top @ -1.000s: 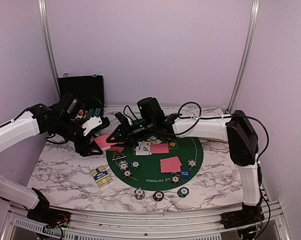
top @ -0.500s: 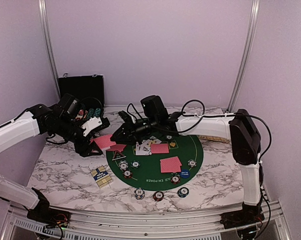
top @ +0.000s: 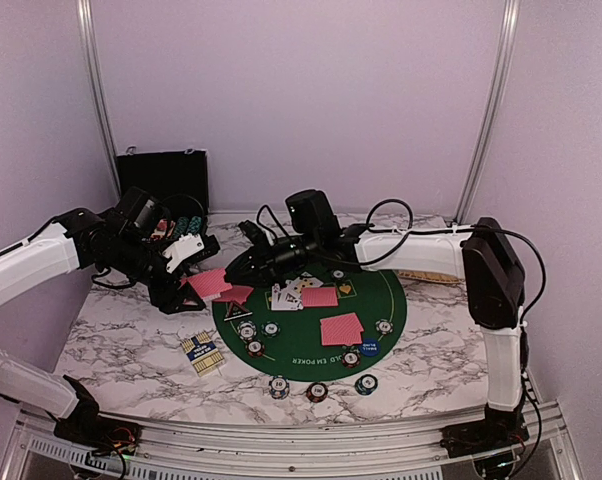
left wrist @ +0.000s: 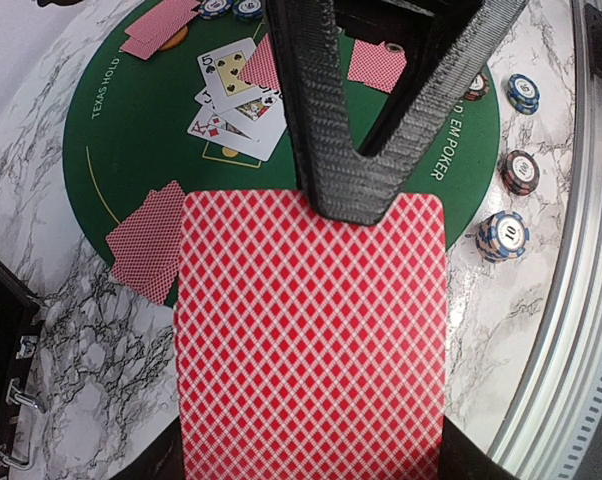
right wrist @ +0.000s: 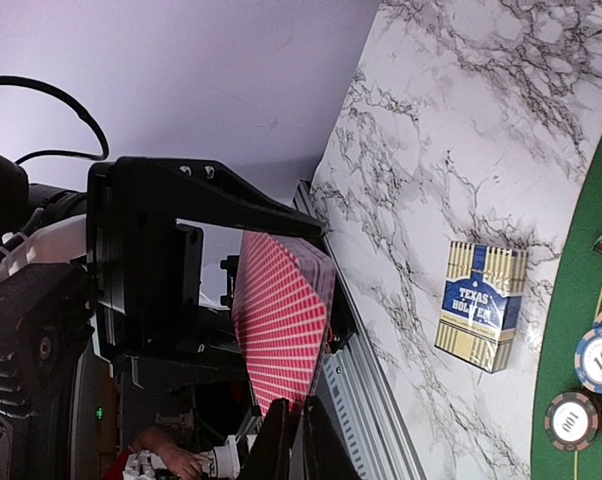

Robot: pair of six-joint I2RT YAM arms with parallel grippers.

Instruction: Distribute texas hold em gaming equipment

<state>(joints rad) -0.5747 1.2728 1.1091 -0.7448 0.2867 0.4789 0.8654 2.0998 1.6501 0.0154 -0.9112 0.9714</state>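
My left gripper (top: pixel 203 285) is shut on a deck of red-backed playing cards (left wrist: pixel 311 340), held above the table's left side; the deck hides its fingers. My right gripper (right wrist: pixel 299 445) reaches across to the deck's far edge, its fingers (left wrist: pixel 326 150) pinched on the top card (right wrist: pixel 281 320). The green felt mat (top: pixel 301 338) carries face-up cards (top: pixel 286 295), four piles of red-backed cards (top: pixel 341 328), striped chips (top: pixel 246 330), a blue button (top: pixel 369 347) and a black triangular button (top: pixel 237 310). Three chips (top: pixel 317 391) lie in front of the mat.
A blue and gold card box (top: pixel 201 350) lies on the marble left of the mat. The black hinged case (top: pixel 163 175) stands open at the back left. The right arm (top: pixel 411 255) spans the mat's far half. A metal rail (left wrist: pixel 571 300) edges the table's front.
The right gripper's jaws have narrowed from partly open to pinched on the top card's edge. The left arm and the deck have stayed where they were.
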